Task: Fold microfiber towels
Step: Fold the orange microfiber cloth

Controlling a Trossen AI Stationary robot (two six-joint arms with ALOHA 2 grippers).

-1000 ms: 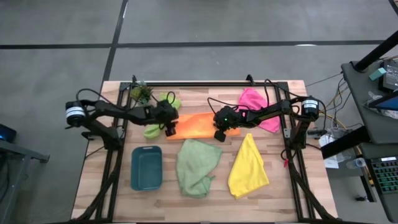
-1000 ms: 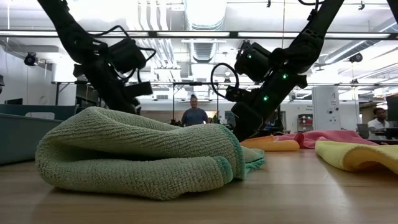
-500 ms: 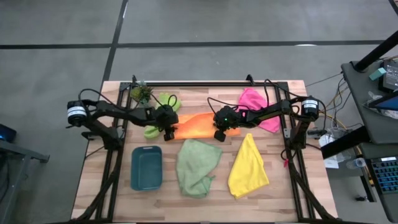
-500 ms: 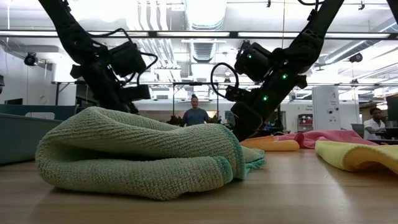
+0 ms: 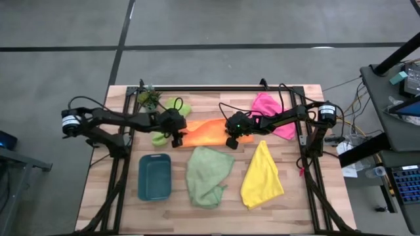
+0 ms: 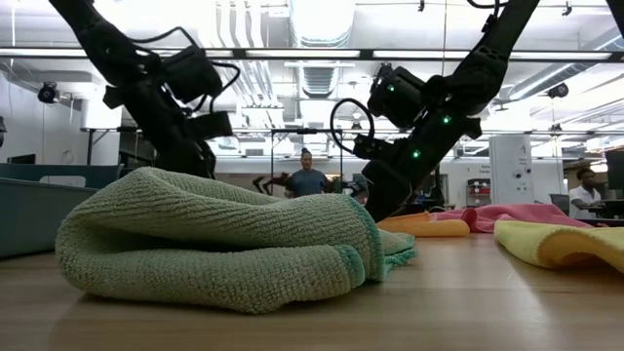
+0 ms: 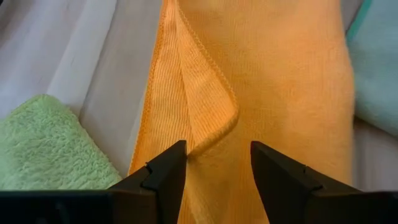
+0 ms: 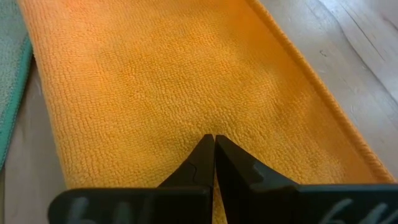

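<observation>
The orange towel lies as a long strip across the far middle of the table, between my two grippers. My left gripper hovers open over its left end, where a raised crease runs up toward the gap between the fingers. I cannot tell whether it touches the cloth. My right gripper is shut at the towel's right end. The lime green towel is bunched at the far left. The pink towel, the sage towel and the yellow towel lie loose on the table. My right gripper has its shut fingertips down on the orange towel's right end. They slant down from the table's right side. The towel lies flat on the table there. I cannot tell whether any cloth is caught between the tips.
A teal tray stands at the near left and a small potted plant at the far left corner. In the low view the sage towel hides both grippers' fingertips. People stand in the room beyond the table.
My left gripper has shifted a little toward the table's near edge, its fingers staying open. The orange towel has stayed flat on the table.
</observation>
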